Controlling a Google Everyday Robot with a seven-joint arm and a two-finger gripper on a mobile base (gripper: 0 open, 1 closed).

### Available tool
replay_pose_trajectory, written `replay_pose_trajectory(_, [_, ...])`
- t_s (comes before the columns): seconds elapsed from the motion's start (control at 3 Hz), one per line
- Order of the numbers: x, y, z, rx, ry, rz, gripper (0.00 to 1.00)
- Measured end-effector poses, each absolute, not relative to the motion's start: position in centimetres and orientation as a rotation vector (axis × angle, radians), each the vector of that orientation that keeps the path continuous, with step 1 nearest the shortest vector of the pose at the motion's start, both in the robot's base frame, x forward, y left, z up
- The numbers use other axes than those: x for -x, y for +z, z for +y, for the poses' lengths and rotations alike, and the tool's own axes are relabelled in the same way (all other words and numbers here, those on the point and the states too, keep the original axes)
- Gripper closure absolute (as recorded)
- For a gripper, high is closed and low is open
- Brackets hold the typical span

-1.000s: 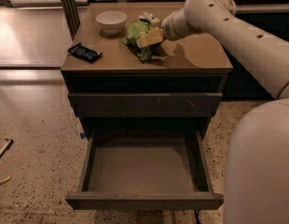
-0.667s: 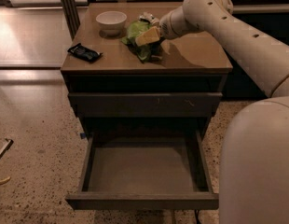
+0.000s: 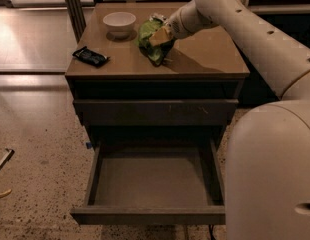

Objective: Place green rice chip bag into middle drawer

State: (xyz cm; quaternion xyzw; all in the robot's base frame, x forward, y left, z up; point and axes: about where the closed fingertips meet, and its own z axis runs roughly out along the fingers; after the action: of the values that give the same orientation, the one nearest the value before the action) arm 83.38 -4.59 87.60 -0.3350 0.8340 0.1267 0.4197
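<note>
Tabletop (image 3: 210, 59): green bag (image 3: 144, 31) against claw (image 3: 160, 35)

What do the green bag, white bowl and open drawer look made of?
The green rice chip bag looks like thin foil or plastic film: crumpled, creased. The white bowl seems ceramic or plastic: smooth, evenly pale. The middle drawer looks like matte laminate or painted wood. The gripper is at the bag on the cabinet top.

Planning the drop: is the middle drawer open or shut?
Open: the middle drawer is pulled out, bare floor showing. The tool is above, at the green rice chip bag.
</note>
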Motion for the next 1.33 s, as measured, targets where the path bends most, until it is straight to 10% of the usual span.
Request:
replay_pose_trajectory(0.67, [-80.8,89.6,-4.9,0.951,0.357,2.075,1.0])
replay_pose_trajectory(1.33, [-74.1,93.0,-6.1,1.056,0.507,1.945,1.0])
